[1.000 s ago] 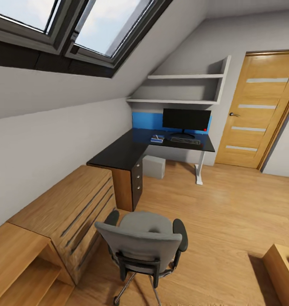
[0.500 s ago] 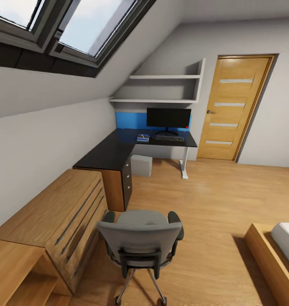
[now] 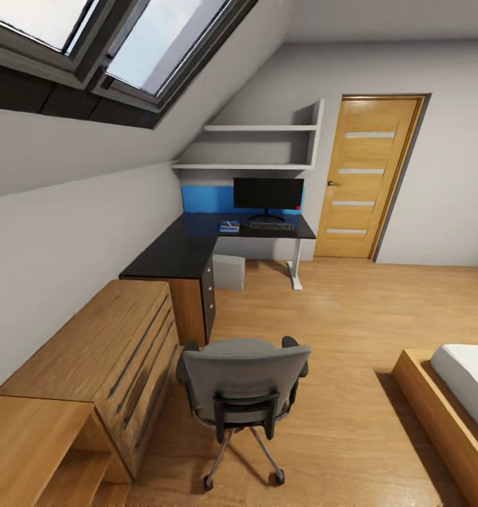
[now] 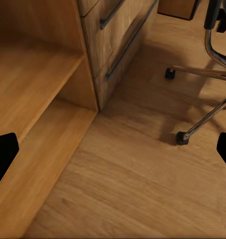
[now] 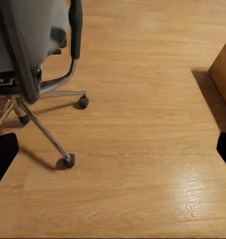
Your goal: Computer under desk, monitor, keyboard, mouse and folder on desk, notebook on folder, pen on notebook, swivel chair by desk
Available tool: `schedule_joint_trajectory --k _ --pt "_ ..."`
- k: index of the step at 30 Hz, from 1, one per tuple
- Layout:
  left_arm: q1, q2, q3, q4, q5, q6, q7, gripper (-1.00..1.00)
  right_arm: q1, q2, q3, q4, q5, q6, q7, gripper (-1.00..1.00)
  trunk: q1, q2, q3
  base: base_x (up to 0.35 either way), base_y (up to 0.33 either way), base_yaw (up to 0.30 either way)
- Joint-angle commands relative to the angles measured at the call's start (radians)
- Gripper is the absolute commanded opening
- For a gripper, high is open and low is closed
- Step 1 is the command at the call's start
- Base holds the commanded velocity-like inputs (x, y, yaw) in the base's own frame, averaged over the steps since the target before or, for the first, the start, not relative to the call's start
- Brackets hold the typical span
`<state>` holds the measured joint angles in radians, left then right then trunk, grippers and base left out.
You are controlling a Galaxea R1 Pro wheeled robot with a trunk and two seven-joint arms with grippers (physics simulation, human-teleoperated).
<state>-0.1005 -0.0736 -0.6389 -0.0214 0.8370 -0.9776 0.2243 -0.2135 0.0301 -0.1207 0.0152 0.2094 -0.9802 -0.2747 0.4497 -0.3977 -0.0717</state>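
Swivel chair [image 3: 244,384] near, desk [image 3: 196,246] beyond, perhaps folder [image 3: 229,226].

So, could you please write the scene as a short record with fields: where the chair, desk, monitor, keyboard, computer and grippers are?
chair: grey upholstered swivel chair on the wooden floor, apart from the desk, its back toward the camera
desk: glossy black L-shaped desk in the far corner
monitor: wide black monitor standing on the desk
keyboard: dark keyboard on the desk before the monitor
computer: light grey tower computer under the desk
folder: small blue item on the desk; details too small to tell
left gripper: open
right gripper: open
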Motion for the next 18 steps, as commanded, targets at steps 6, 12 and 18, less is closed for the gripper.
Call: schedule_joint_trajectory --k 6,12,18 --pt "-0.001 0.000 -0.008 0.000 -0.001 -0.001 0.010 1.00 -0.001 0.000 -0.008 0.002 0.011 -0.003 -0.004 1.00 0.000 -0.002 -0.002 -0.204 0.270 -0.007" --pt "-0.001 0.000 -0.008 0.000 -0.001 -0.001 0.010 1.00 -0.001 -0.001 -0.008 0.002 0.011 -0.004 -0.004 1.00 0.000 -0.002 -0.002 -0.098 0.143 -0.111" --pt "-0.001 0.000 -0.008 0.000 -0.001 -0.001 0.010 1.00 -0.001 0.000 -0.008 0.002 0.011 -0.004 -0.004 1.00 0.000 -0.002 -0.002 -0.102 0.228 -0.204"
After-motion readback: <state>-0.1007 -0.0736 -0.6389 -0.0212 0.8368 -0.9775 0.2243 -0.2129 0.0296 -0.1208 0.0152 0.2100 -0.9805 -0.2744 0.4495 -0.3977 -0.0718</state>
